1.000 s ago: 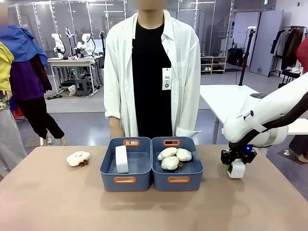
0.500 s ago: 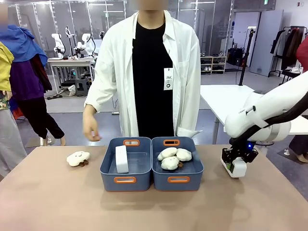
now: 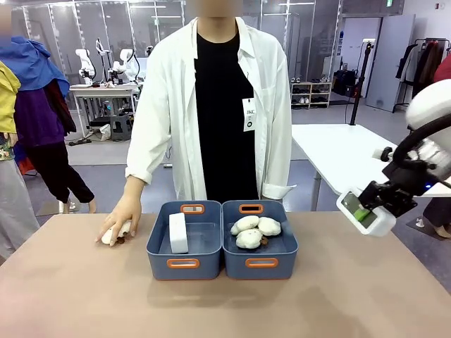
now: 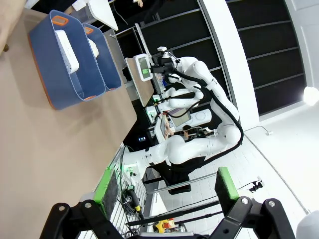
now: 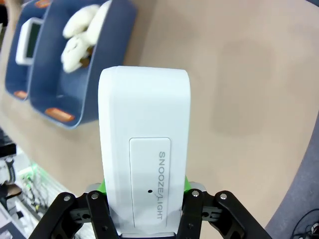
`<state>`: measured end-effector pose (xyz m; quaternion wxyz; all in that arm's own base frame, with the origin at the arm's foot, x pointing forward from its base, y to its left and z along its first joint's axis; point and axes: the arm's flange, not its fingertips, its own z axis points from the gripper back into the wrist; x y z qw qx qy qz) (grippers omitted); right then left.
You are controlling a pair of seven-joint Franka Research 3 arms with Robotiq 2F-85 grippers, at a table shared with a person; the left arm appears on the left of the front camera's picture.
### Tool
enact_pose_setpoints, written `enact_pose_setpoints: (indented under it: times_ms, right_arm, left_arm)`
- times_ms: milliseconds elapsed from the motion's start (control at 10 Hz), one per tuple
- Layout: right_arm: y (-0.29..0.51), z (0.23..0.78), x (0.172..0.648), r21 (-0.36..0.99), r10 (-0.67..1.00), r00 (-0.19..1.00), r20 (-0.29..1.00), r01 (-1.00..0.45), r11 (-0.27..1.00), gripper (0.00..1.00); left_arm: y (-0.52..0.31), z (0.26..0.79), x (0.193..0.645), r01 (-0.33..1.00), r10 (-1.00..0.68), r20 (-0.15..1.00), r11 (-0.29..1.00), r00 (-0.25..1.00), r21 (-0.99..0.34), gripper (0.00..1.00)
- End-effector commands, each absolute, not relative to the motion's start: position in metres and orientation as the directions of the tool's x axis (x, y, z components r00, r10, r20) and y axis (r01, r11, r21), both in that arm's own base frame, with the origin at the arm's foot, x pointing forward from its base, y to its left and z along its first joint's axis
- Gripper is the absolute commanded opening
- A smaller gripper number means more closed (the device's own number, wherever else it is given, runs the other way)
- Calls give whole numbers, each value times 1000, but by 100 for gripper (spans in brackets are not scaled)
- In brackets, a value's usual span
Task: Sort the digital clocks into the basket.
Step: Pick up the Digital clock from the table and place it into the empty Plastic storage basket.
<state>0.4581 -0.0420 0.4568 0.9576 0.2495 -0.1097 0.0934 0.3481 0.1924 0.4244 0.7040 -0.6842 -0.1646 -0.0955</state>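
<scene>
One clock (image 3: pixel 368 222) hangs tilted above the tabletop's (image 3: pixel 338 303) right end, near its edge, pinched tight in the right jaws. The second clock (image 3: pixel 178 233) stands in the left basket (image 3: pixel 184 264). The right basket lies between them. The left jaws gape wide, empty.

Brown table (image 3: pixel 211 303) up front. The right-hand blue bin (image 3: pixel 283 262) has three fluffy white cloud plushies (image 3: pixel 256 231) piled in it, all touching. One more cloud plush (image 3: pixel 127 228) sits on the table off to the left, mostly covered. A person in a long white coat (image 3: pixel 169 105) over a black top stands at the far side, badge (image 3: pixel 248 115) clipped on the chest. There's a white table (image 3: pixel 331 151) farther back on the right.
</scene>
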Motion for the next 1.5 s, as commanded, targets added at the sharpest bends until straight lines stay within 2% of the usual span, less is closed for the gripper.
enact_pose_setpoints:
  times_ms: [0, 100, 300, 600, 700, 800, 900, 1100, 1400]
  right_arm:
    - [-34, 454, 460, 521, 170, 954, 247, -279, 807, 13]
    - [-9, 458, 461, 580, 238, 933, 269, -354, 734, 13]
    - [60, 463, 465, 575, 374, 874, 310, -486, 659, 13]
    - [119, 465, 477, 494, 443, 845, 300, -534, 686, 13]
    - [113, 466, 476, 479, 434, 849, 302, -528, 701, 13]
    - [63, 478, 459, 466, 372, 867, 332, -494, 734, 13]
    - [-32, 487, 410, 465, 200, 883, 425, -403, 788, 13]
    - [-182, 441, 277, 647, -153, 876, 457, -209, 733, 13]
    - [-285, 424, 228, 772, -395, 786, 476, -159, 616, 13]
  left_arm:
    - [192, 429, 342, 355, 87, 358, 44, 930, -934, 100]
    - [192, 429, 342, 355, 87, 358, 44, 930, -934, 100]
    - [192, 429, 342, 355, 87, 358, 44, 930, -934, 100]
    - [192, 429, 342, 355, 87, 358, 44, 930, -934, 100]
    - [192, 429, 342, 355, 87, 358, 44, 930, -934, 100]
    - [192, 429, 342, 355, 87, 358, 44, 930, -934, 100]
    - [192, 429, 342, 355, 87, 358, 44, 930, -934, 100]
    - [192, 429, 342, 355, 87, 358, 44, 930, -934, 100]
    - [192, 429, 342, 355, 87, 358, 44, 930, -934, 100]
